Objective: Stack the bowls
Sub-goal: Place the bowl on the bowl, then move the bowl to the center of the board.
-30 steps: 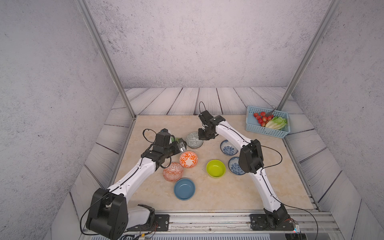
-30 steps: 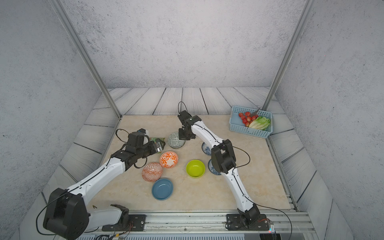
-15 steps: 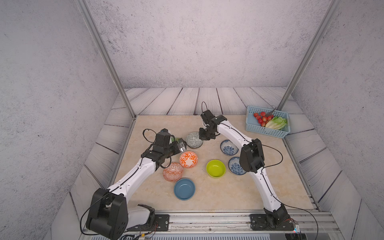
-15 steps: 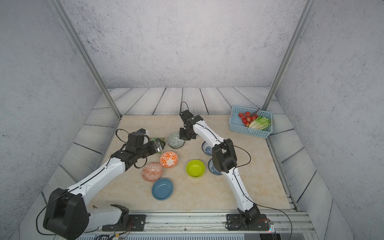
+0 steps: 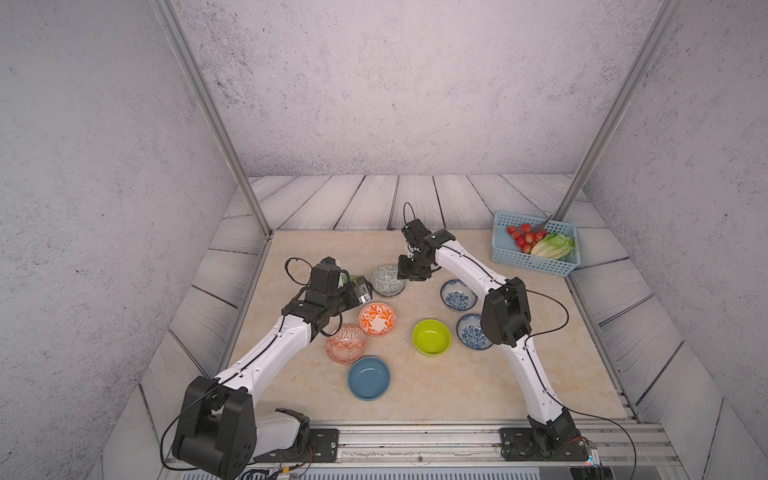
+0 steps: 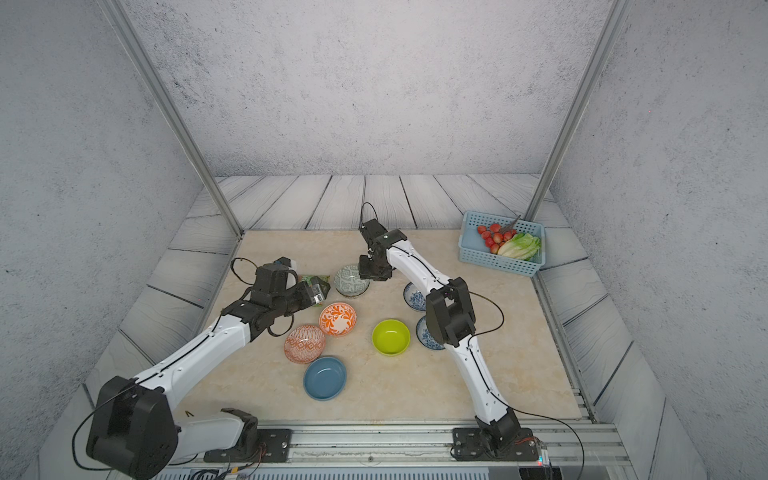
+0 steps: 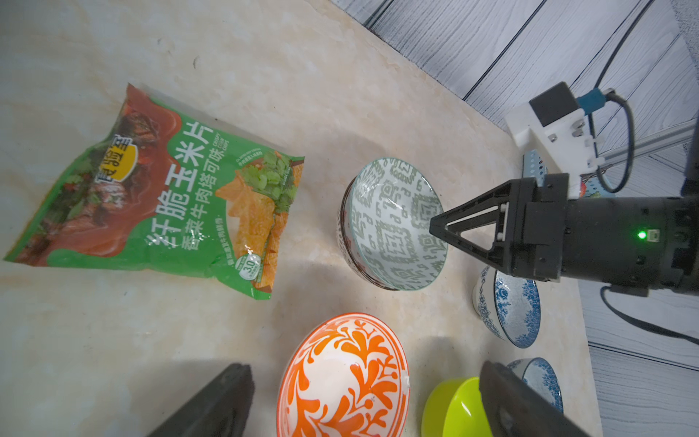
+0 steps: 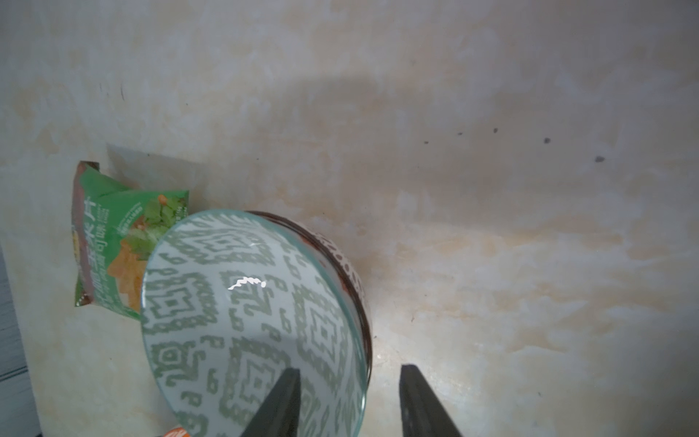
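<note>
The grey-green patterned bowl (image 5: pixel 387 281) (image 8: pixel 242 302) sits nested in a white bowl with dark marks (image 8: pixel 348 280) at the back of the table. My right gripper (image 5: pixel 409 274) (image 8: pixel 348 370) is open, one finger inside the patterned bowl's rim and one outside. My left gripper (image 5: pixel 365 293) (image 7: pixel 363 374) is open above the orange-leaf bowl (image 5: pixel 377 319) (image 7: pixel 340 378). In front lie the orange-diamond bowl (image 5: pixel 345 344), the plain blue bowl (image 5: pixel 369 378) and the lime bowl (image 5: pixel 431 336). Two blue-floral bowls (image 5: pixel 458 295) (image 5: pixel 471 336) lie under the right arm.
A green snack packet (image 7: pixel 162 196) (image 6: pixel 316 279) lies flat just left of the nested bowls, under my left wrist. A light blue basket (image 5: pixel 532 262) with tomatoes and lettuce stands at the back right corner. Metal frame posts rise at both back corners.
My right gripper's jaws have parted, letting go of the grey-green bowl's rim, and the bowl stays nested where it was. The left arm has not moved.
</note>
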You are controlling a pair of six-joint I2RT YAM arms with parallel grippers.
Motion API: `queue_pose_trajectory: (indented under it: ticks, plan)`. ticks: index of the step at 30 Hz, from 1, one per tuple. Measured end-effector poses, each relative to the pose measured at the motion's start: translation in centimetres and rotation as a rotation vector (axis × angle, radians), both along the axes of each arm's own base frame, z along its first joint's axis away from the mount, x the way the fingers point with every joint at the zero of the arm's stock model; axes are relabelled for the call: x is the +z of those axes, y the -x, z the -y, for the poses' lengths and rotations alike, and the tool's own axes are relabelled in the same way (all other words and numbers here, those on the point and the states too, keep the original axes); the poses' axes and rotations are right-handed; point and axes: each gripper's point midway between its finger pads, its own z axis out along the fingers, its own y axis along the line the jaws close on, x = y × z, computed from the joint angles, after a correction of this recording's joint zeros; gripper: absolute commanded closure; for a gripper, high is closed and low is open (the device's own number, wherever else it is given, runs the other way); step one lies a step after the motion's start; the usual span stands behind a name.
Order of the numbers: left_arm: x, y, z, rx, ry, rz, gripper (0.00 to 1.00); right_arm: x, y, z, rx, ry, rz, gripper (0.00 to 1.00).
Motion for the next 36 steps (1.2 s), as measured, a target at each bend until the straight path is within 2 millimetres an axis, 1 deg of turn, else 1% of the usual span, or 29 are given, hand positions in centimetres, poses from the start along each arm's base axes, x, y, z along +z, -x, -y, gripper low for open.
queue_pose_trajectory:
  ticks: [3, 6, 10, 12, 14, 15, 19, 21, 23, 25, 31, 36]
  plan:
    - [0.0, 0.0, 0.0, 0.0, 0.0, 0.0, 0.0, 1.9, 0.3, 1.0, -0.014, 0.003, 0.025, 0.42]
    - [0.0, 0.0, -0.1, 0.002, -0.001, 0.0, 0.0, 4.3, 0.9, 3.1, -0.043, 0.006, 0.054, 0.37]
    - [0.0, -0.1, -0.3, 0.009, -0.002, -0.001, 0.0, 7.3, 1.6, 7.4, -0.121, -0.004, 0.101, 0.34]
    - [0.0, -0.1, -0.4, 0.01, -0.002, -0.001, 0.0, 7.8, 1.7, 9.9, -0.17, -0.006, 0.107, 0.33]
    - [-0.1, -0.1, -0.4, 0.011, -0.002, -0.002, 0.0, 7.5, 1.4, 12.9, -0.236, -0.003, 0.099, 0.32]
    - [-0.1, -0.1, -0.4, 0.012, -0.002, -0.002, 0.0, 7.0, 1.4, 14.6, -0.273, 0.007, 0.087, 0.31]
    - [-0.1, -0.1, -0.5, 0.011, -0.002, -0.007, 0.0, 3.4, 2.2, 20.1, -0.387, 0.066, 0.005, 0.3]
    - [-0.3, 0.1, -0.4, 0.008, -0.002, -0.016, 0.0, 1.8, 2.7, 21.6, -0.417, 0.089, -0.033, 0.3]
    - [-0.5, 0.2, -0.4, 0.003, -0.001, -0.025, 0.0, 0.7, 3.4, 22.1, -0.425, 0.102, -0.062, 0.31]
    - [-0.7, 0.3, -0.4, 0.001, -0.002, -0.034, 0.0, 0.3, 3.7, 22.1, -0.426, 0.105, -0.073, 0.34]
    - [-1.1, 0.7, -0.5, 0.001, -0.009, -0.056, 0.0, 0.2, 3.3, 21.8, -0.431, 0.084, -0.059, 0.44]
    - [-1.1, 0.8, -0.5, 0.001, -0.01, -0.06, 0.0, -0.4, 3.4, 21.9, -0.434, 0.088, -0.071, 0.46]
